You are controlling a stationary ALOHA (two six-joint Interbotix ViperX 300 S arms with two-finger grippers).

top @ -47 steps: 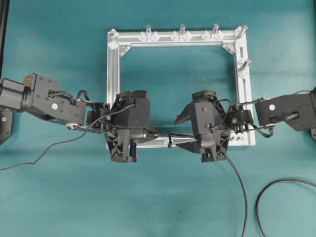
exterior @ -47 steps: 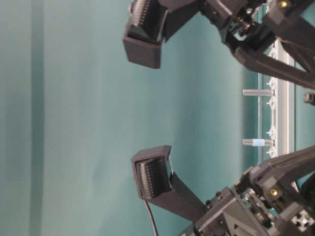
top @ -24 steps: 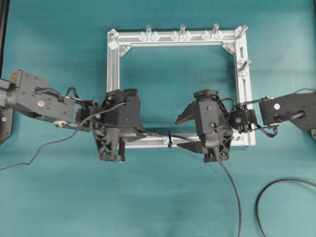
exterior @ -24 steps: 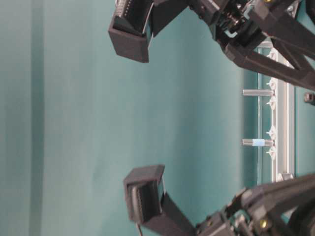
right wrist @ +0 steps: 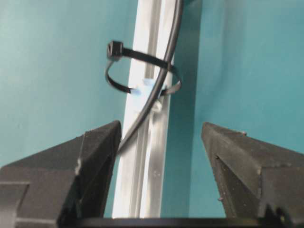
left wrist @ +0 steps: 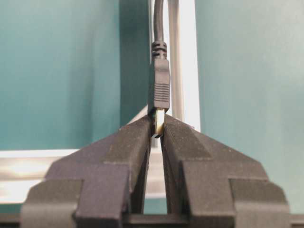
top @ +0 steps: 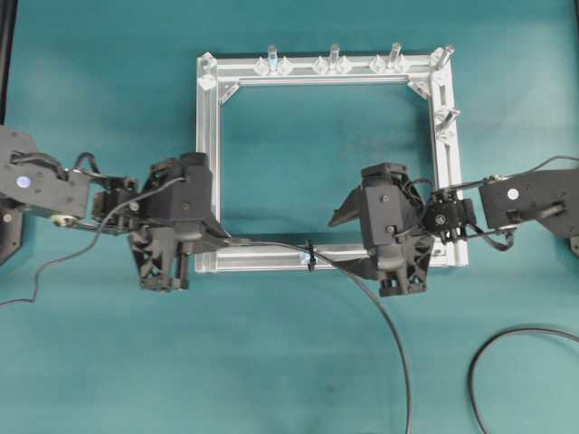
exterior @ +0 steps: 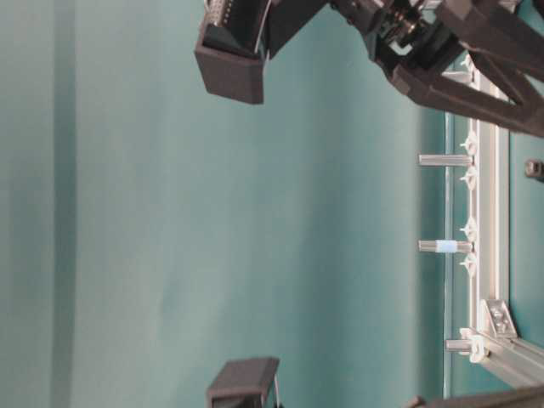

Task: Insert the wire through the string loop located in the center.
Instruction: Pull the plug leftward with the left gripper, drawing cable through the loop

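Overhead view, left to right. The left arm reaches in from the left edge, roughly level, its wrist housing lying over the lower left corner of the aluminium frame (top: 209, 163), which rests on the teal worktop (top: 109, 108). The left end effector (top: 220, 241) is clamped on the plug of the wire (top: 362, 285). From that grip the wire runs right along the frame's lower rail, passes through the string loop (top: 309, 254) at the rail's middle, then curves down and off the lower edge. The right arm enters from the right edge, its right end effector (top: 348, 242) near the lower rail, just right of the loop, jaws spread wide with nothing between them. Short posts (top: 334, 56) stand along the far rail.

Left wrist view. Only here does the grip show closely: both fingers (left wrist: 133, 142) pinch the gold-coloured tip of the plug (left wrist: 160, 90), whose black body and cable extend away over the rail.

Right wrist view. Only here is the threading plain: the loop (right wrist: 142, 71) stands on top of the rail, with a pale blue-white piece at its base, and the wire crosses inside it. The two fingers (right wrist: 97, 152) stand well apart, empty.

Table-level view. It shows the camera housing of the right end effector (exterior: 234, 51) high above the worktop, and the frame's posts side-on; the wire and the loop cannot be made out.
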